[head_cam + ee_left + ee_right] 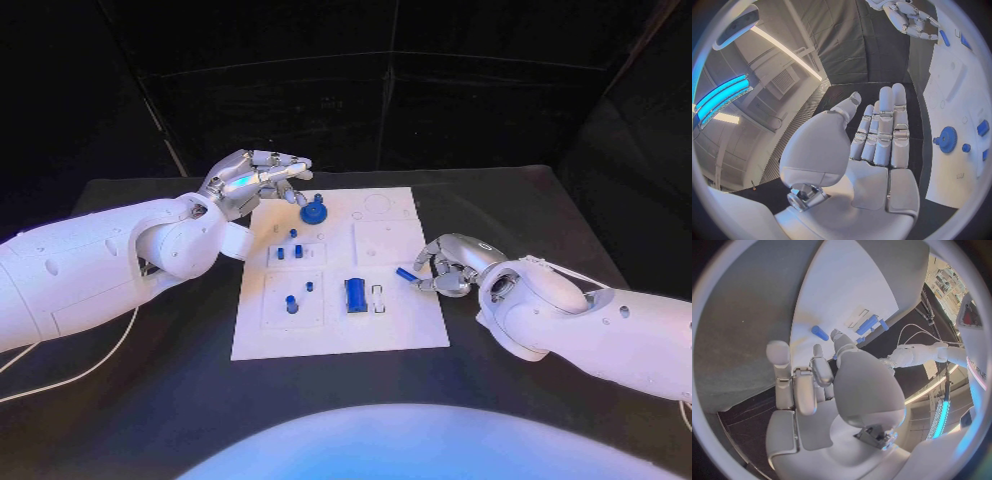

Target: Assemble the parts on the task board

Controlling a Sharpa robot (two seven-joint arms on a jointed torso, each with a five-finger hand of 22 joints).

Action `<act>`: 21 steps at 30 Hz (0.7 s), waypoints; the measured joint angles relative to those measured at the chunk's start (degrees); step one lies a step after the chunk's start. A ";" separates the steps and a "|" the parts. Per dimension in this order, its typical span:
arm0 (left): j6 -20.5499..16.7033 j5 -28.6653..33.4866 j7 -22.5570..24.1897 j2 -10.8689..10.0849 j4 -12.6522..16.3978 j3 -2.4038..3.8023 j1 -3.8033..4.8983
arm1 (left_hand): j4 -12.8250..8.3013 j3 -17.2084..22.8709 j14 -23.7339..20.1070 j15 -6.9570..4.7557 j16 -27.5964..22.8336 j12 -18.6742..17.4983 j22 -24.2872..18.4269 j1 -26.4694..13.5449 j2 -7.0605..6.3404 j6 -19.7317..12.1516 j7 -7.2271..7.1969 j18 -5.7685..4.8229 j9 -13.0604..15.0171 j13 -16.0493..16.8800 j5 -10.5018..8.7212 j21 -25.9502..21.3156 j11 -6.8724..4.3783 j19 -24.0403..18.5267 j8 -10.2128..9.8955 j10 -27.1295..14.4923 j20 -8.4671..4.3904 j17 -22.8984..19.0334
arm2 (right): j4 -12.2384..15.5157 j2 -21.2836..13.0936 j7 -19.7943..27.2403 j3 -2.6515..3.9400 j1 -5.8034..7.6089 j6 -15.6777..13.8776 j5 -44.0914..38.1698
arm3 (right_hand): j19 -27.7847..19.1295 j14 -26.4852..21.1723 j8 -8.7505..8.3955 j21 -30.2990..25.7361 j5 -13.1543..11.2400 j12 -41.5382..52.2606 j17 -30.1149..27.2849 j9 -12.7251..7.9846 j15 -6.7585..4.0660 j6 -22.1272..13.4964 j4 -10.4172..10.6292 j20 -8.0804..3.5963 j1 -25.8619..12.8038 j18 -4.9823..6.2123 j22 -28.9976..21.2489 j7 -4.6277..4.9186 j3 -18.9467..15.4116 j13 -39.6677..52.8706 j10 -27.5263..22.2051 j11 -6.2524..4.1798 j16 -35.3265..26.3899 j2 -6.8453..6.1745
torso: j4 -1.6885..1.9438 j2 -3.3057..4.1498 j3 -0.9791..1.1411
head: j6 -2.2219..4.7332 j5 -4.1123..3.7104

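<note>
A black worktop (173, 400) fills the foreground. Behind its far edge hang black curtain panels (389, 90), creased and joined at pale seams, closing off the back and both sides. Above the curtains, a ceiling (773, 75) carries a long white light strip (786, 50) and a glowing blue fixture (720, 97) beside it.

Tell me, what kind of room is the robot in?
Probably a robot test lab. A white board with small blue pieces lies on a black table, black curtains hang behind it, and long strip lights run across the ceiling.
</note>
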 measured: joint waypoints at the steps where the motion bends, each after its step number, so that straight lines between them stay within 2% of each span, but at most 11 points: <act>1: 0.00 0.00 0.00 0.00 0.00 0.00 0.00 | 0.00 0.00 0.00 0.00 0.00 0.00 0.00 0.00 0.00 0.00 0.00 0.00 0.00 0.00 0.00 0.00 0.00 0.00 0.00 0.00 0.00 0.00 | -0.18 0.22 -0.15 0.00 0.00 0.33 -0.25 | 0.00 0.00 0.00 0.00 0.00 0.00 0.00 -0.03 0.00 0.00 0.00 0.00 0.00 0.00 0.00 0.00 0.00 0.00 0.00 0.00 0.00 0.00 | 0.01 0.01 0.00 | -0.02 0.05; 9: 0.01 0.00 -0.01 0.08 0.00 -0.01 0.00 | 0.00 0.00 0.00 0.00 0.00 0.00 0.00 0.00 0.00 0.00 0.00 0.00 0.00 0.03 0.00 0.00 0.00 0.00 0.00 0.00 0.00 -0.01 | -2.00 2.47 -1.33 0.00 0.00 3.06 -1.53 | -0.21 0.00 0.00 0.00 -0.23 0.00 0.00 -0.15 0.00 0.00 0.03 0.20 -0.10 0.00 0.00 0.00 -0.03 0.00 0.00 0.00 -0.22 0.10 | 0.01 0.01 0.02 | -0.08 0.20; 14: 0.02 0.00 -0.02 0.16 -0.01 -0.01 0.00 | 0.00 0.00 0.00 0.00 0.00 0.00 0.01 0.00 0.00 0.00 0.00 0.00 0.00 0.04 0.00 0.00 0.00 0.00 0.00 0.00 0.00 -0.01 | -2.94 3.60 -1.80 0.04 0.04 4.46 -1.61 | -0.21 0.00 0.01 0.00 -0.23 0.00 -0.01 -0.32 0.00 1.03 0.83 0.20 -0.76 0.00 0.15 -0.23 -0.31 0.07 0.00 0.00 -0.22 1.54 | 0.01 0.01 0.05 | -0.08 0.20; 18: 0.03 0.00 -0.02 0.18 -0.05 -0.01 0.00 | 0.00 0.00 0.00 0.00 0.00 0.00 0.01 0.00 0.00 0.00 0.00 0.00 0.00 0.04 0.00 0.00 0.00 0.00 0.00 0.00 0.00 -0.01 | -3.66 4.19 -2.15 0.20 0.25 4.98 -1.68 | -0.20 0.00 0.02 0.00 -0.22 0.29 -0.01 -0.49 0.00 1.92 1.06 0.20 0.24 0.00 0.58 -0.61 -0.08 0.25 0.00 0.00 -0.22 2.83 | -0.03 0.01 0.06 | -0.13 0.27; 20: 0.03 0.00 -0.03 0.21 -0.05 -0.01 0.00 | 0.00 0.00 0.00 0.00 0.00 0.00 0.01 0.00 0.00 0.00 0.00 0.00 0.00 0.04 0.00 0.00 0.00 0.00 0.00 0.00 0.00 -0.01 | -3.96 4.40 -2.34 0.26 0.29 5.10 -1.74 | -0.20 0.00 0.20 0.00 -1.21 0.29 -0.01 -0.61 0.00 2.47 0.88 0.20 0.88 0.00 0.85 -0.56 0.60 0.41 0.01 -0.02 -0.22 3.47 | -0.06 0.01 0.06 | -0.18 0.29; 21: 0.03 0.00 -0.03 0.22 -0.05 -0.01 0.00 | 0.00 0.00 0.00 0.00 0.00 0.00 0.01 0.00 0.00 0.00 0.00 0.00 0.00 0.04 0.00 0.00 0.00 0.00 0.00 0.00 0.00 -0.01 | -4.10 4.51 -2.43 0.28 0.31 5.14 -1.79 | -0.15 0.00 0.24 0.00 -2.61 0.29 -0.01 -0.83 0.00 2.75 0.63 0.15 1.38 0.00 0.99 -0.84 1.05 0.41 0.20 -0.21 -0.22 3.97 | -0.07 0.00 0.06 | -0.18 0.29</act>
